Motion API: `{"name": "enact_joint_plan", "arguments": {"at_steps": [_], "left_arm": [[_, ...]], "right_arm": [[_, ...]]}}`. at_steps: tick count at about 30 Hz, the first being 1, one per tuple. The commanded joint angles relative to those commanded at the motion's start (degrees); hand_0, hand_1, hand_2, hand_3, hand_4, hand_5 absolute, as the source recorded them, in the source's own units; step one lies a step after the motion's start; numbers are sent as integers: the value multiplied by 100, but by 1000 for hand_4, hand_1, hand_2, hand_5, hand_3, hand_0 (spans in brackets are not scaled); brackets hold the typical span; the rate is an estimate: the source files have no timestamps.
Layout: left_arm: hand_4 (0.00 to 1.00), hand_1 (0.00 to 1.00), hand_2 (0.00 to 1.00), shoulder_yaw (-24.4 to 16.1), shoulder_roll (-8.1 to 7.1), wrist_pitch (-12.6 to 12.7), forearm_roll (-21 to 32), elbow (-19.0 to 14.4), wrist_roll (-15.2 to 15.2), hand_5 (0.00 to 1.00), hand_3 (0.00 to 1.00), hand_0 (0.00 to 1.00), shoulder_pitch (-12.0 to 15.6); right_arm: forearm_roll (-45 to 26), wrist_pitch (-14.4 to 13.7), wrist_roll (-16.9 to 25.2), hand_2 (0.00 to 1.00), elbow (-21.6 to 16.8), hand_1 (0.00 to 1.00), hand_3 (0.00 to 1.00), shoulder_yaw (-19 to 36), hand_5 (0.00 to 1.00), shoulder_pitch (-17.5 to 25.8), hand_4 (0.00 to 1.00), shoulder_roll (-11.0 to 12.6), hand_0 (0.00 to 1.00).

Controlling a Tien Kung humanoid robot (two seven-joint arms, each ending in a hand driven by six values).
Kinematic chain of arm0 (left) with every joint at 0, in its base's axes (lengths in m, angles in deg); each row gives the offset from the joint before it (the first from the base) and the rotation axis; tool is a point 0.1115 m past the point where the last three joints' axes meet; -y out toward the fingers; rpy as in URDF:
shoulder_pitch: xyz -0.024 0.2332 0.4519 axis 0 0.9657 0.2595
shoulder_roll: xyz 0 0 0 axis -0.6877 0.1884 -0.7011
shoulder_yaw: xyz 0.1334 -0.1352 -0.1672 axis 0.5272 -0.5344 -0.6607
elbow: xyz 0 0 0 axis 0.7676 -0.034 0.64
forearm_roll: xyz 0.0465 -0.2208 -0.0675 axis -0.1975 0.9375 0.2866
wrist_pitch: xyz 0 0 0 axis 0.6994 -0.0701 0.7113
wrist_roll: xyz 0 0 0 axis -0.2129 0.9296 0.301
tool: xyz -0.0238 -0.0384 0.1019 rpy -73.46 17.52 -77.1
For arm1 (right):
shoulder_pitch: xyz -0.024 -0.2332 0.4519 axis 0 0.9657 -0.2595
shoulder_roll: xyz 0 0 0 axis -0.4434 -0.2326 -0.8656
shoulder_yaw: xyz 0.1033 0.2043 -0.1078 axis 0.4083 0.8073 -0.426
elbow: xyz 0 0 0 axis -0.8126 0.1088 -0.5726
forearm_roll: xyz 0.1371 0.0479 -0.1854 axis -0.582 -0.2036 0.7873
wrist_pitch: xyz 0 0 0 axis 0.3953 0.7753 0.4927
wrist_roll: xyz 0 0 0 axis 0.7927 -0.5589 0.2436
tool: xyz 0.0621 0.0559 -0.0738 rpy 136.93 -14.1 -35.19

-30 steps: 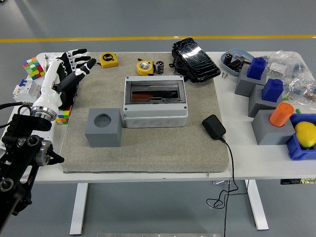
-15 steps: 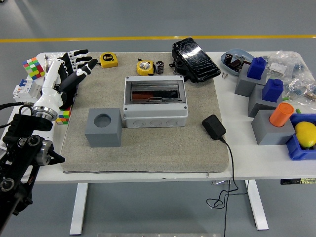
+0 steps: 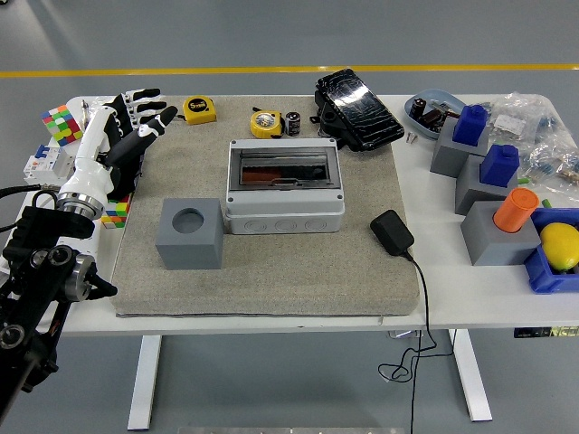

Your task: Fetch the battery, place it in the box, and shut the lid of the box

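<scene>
The small black battery [image 3: 293, 124] stands upright at the mat's far edge, just right of a yellow tape measure [image 3: 264, 123]. In the middle of the mat sits the grey box [image 3: 284, 188] with its tinted lid down. My left hand [image 3: 132, 124] hovers over the mat's far left corner, its white and black fingers spread and holding nothing. It is well left of both the battery and the box. My right arm is out of view.
A grey cube with a round hole [image 3: 190, 234] sits left of the box. A black adapter [image 3: 392, 231] with cable lies right of it. Another tape measure [image 3: 200, 109] and a black wrapped pack [image 3: 358, 109] lie at the back. Coloured blocks [image 3: 487, 185] crowd the right.
My left hand has shifted very slightly; nothing else has moved.
</scene>
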State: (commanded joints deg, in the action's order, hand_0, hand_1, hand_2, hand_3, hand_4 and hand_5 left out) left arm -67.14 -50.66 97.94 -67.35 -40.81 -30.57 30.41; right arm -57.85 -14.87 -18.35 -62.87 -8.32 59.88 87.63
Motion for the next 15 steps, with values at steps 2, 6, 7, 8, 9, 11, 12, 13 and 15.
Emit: {"name": "enact_joint_plan", "arguments": {"at_steps": [2,6,7,8,9,11,12,13,15], "left_arm": [[995,616,662,2,-1,0,-1,0,-2,461,693,510,-3],[996,617,661,-3,-15,-2,-5,0,-5,462,692,510,-8],[996,617,661,0,-19,-3,-7,1,-7,462,692,510,-11],[996,617,661,5,-26,-3,-6,2,-5,462,692,510,-13],[996,617,661,8,-30,-6,-9,5,-8,462,692,510,-15],[996,617,661,10,-35,-7,-10,9,-9,462,692,510,-20],[993,616,661,13,-39,-7,-11,12,-10,454,682,510,-22],[993,616,661,16,-41,-8,-12,14,-11,454,682,510,-24],[993,616,661,22,-48,-10,-13,14,-12,454,682,510,-28]], "right_arm": [[4,2,-1,591,-4,601,543,-13,489,-7,924,0,545],[1,1,1,591,-8,601,544,-25,489,-24,924,10,545],[-3,1,2,591,-8,601,544,-26,489,-28,924,12,545],[-4,-2,1,591,-7,601,544,-24,489,-28,924,13,545],[-10,-1,1,591,-7,601,544,-30,489,-29,924,16,545],[-17,0,-2,591,-6,601,544,-46,489,-32,924,23,545],[-26,1,-3,591,-4,599,544,-59,489,-33,924,25,545],[-28,2,-5,591,-4,599,544,-66,489,-34,924,27,545],[-28,4,-6,591,-5,599,544,-79,489,-36,924,32,545]]}}
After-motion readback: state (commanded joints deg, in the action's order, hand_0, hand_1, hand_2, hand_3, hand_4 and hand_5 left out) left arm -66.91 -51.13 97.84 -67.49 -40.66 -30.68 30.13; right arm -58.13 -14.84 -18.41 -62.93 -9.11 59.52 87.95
